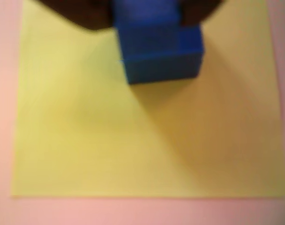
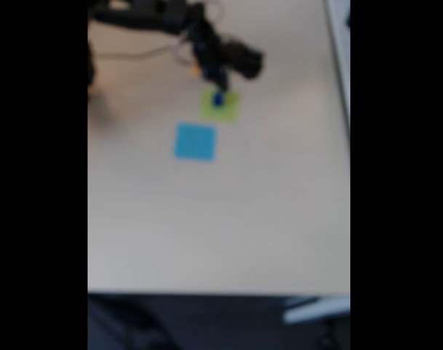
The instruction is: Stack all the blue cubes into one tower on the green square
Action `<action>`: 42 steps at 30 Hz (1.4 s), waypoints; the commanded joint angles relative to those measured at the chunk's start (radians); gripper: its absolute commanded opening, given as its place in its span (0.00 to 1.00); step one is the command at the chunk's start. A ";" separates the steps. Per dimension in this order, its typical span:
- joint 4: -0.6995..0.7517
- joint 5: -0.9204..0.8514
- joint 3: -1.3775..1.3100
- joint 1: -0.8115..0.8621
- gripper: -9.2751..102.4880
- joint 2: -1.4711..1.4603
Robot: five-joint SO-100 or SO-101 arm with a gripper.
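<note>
A pale beige tabletop fills the fixed view under soft, even light, with dark floor beyond its near edge. Picture blurred.

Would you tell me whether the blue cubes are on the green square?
On: the blue cubes sit stacked on the green square in the wrist view.

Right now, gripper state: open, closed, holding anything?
Gripper: closed; its dark fingers hold the upper of the blue cubes.
</note>
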 commanded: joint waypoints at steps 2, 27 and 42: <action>-0.052 0.009 0.040 -0.006 0.10 0.044; -0.061 0.008 0.089 -0.011 0.10 0.087; -0.061 0.028 0.072 -0.028 0.10 0.078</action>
